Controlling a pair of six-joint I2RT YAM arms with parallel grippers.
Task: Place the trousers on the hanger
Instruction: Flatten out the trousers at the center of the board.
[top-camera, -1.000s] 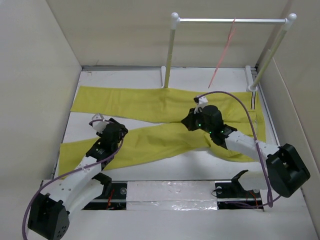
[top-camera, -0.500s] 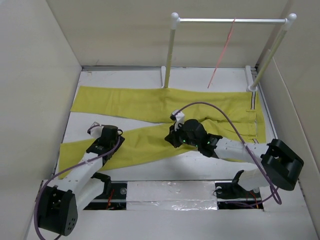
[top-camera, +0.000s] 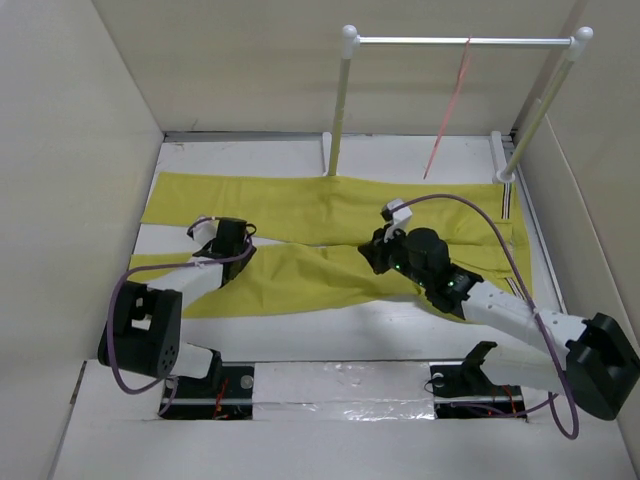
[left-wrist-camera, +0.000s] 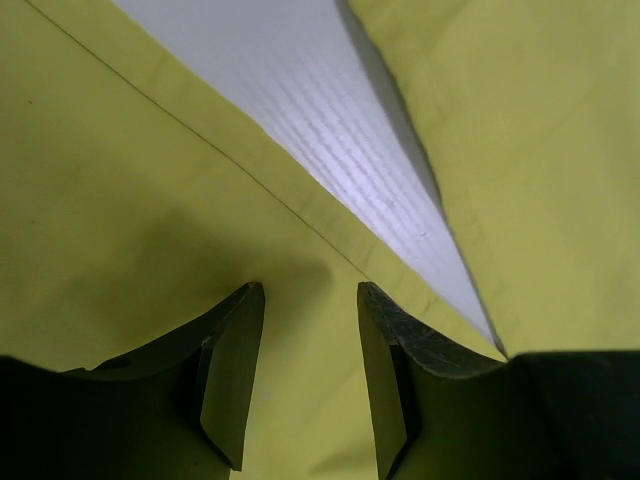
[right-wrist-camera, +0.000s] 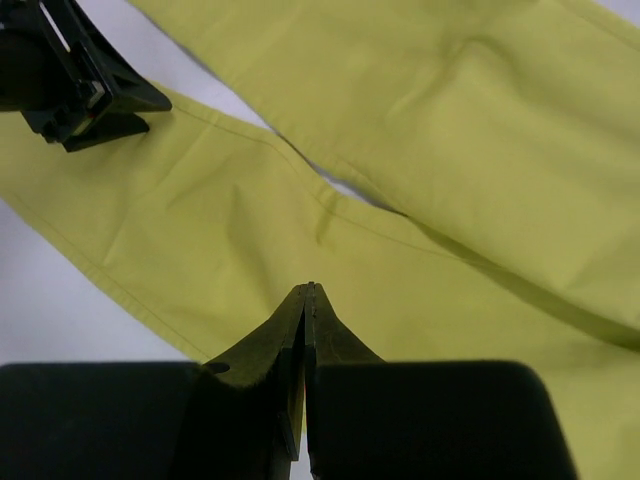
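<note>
The mustard-yellow trousers (top-camera: 300, 205) lie flat on the white table, waist at the right, both legs running left. The pinkish-red hanger (top-camera: 449, 105) hangs from the rail, apart from both arms. My left gripper (top-camera: 235, 240) is open just over the near leg; in the left wrist view (left-wrist-camera: 310, 295) its fingers straddle yellow cloth (left-wrist-camera: 130, 200) beside the white gap between the legs. My right gripper (top-camera: 375, 255) is shut over the near leg close to the crotch; in the right wrist view (right-wrist-camera: 310, 290) nothing shows between its closed tips above the cloth (right-wrist-camera: 450, 120).
A white-posted rail with a metal bar (top-camera: 460, 41) stands at the back of the table (top-camera: 400, 160). Beige walls close in the left, right and back. The left gripper (right-wrist-camera: 80, 90) shows at the top left of the right wrist view.
The left gripper has moved lower over the near leg, whose left end now lies closer to the far leg. The right gripper swung left, then back right.
</note>
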